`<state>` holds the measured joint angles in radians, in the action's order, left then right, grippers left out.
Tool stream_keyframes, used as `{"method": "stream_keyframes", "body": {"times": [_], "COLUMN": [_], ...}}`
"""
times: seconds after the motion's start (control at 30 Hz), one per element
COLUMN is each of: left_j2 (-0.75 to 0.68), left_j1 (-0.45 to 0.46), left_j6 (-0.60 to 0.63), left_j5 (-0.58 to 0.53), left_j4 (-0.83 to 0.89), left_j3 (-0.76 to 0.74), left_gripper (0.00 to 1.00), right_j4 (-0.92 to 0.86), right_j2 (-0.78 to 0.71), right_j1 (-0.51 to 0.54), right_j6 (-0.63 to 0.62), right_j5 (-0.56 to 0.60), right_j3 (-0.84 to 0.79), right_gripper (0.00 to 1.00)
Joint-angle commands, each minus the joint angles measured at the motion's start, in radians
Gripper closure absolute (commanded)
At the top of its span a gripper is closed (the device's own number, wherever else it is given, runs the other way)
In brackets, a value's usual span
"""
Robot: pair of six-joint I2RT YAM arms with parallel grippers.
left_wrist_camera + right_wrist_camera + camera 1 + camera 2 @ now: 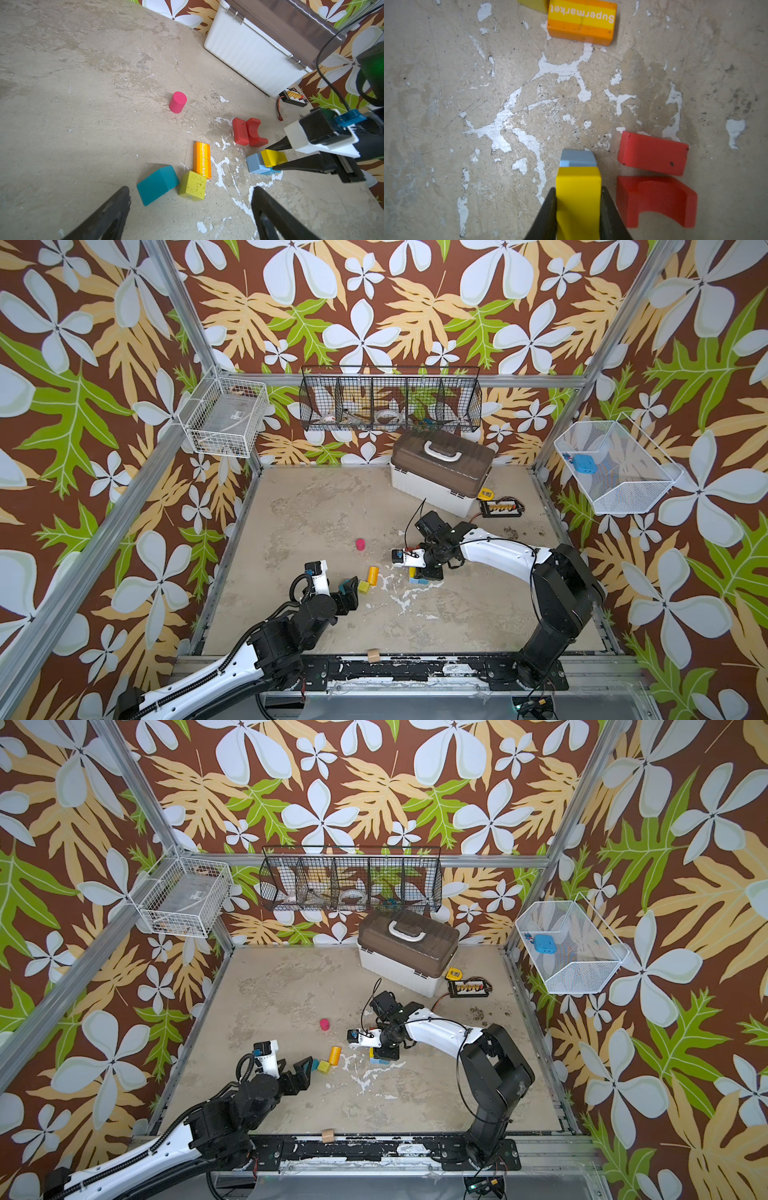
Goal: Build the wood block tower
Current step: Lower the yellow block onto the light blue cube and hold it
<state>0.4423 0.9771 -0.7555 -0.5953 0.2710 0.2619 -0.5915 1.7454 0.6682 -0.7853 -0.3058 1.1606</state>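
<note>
Pinching a yellow block [578, 199] over the blue blocks [578, 159], right pincer [578, 190]; left pincer [190, 189] spread near teal block [156, 184].

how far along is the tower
Barely started: two blue blocks sit as the base. In hand: right fingers clamp a yellow block over them; left fingers open, empty. Remaining: teal roof, lime cube, orange block, red block, red arch, pink cylinder, and a wood piece at the front edge, all loose.

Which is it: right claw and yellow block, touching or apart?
Touching. In the right wrist view the right claw clamps the yellow block, jaws flush against both sides.
</note>
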Motion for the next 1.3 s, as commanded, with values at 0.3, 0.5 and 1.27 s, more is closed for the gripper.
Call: {"method": "stream_keyframes", "body": {"times": [0.3, 0.5, 1.27], "left_j2": [-0.001, -0.003, -0.002], "left_j1": [0.001, 0.001, 0.001], "left_j6": [0.008, 0.008, 0.009], "left_j5": [-0.01, -0.011, -0.011], "left_j4": [-0.022, -0.021, -0.023], "left_j3": [0.002, 0.002, 0.0], "left_gripper": [0.07, 0.07, 0.07], "right_j4": [-0.015, -0.023, -0.054], "right_j2": [0.034, 0.044, 0.043], "right_j1": [-0.009, -0.012, -0.012], "right_j6": [0.028, 0.027, 0.045], "right_j5": [0.0, -0.005, -0.018], "right_j3": [0.022, 0.026, 0.034], "right_gripper": [0.86, 0.83, 0.78]}}
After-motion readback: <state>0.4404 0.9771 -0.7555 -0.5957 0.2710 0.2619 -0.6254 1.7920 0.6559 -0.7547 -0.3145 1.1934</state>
